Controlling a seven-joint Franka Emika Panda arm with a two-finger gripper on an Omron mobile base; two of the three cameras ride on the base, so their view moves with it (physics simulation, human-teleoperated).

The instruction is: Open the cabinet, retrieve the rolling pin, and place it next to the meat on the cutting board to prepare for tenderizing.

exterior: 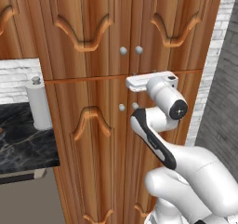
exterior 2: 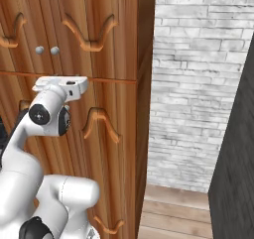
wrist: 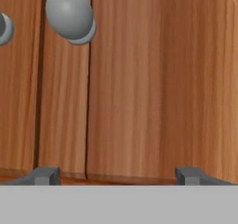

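Observation:
The tall reddish-brown cabinet (exterior: 93,32) stands with its upper double doors shut, and their two round silver knobs (exterior: 123,50) sit side by side at the middle seam. My gripper (exterior: 139,82) is close against the door fronts, just below those knobs, at the line where the upper doors meet the lower ones. In the hand view the gripper (wrist: 117,175) is open with bare wood between its fingertips (wrist: 44,175), and one knob (wrist: 69,14) sits up and to the left. The rolling pin, the meat and the cutting board are out of view.
A white paper-towel roll (exterior: 38,102) stands on a dark marble counter (exterior: 23,144) left of the cabinet. Right of the cabinet are a white brick wall (exterior 2: 198,84), a dark panel (exterior 2: 238,183) and a strip of wooden floor (exterior 2: 168,218). The lower doors carry their own knobs (exterior: 122,107).

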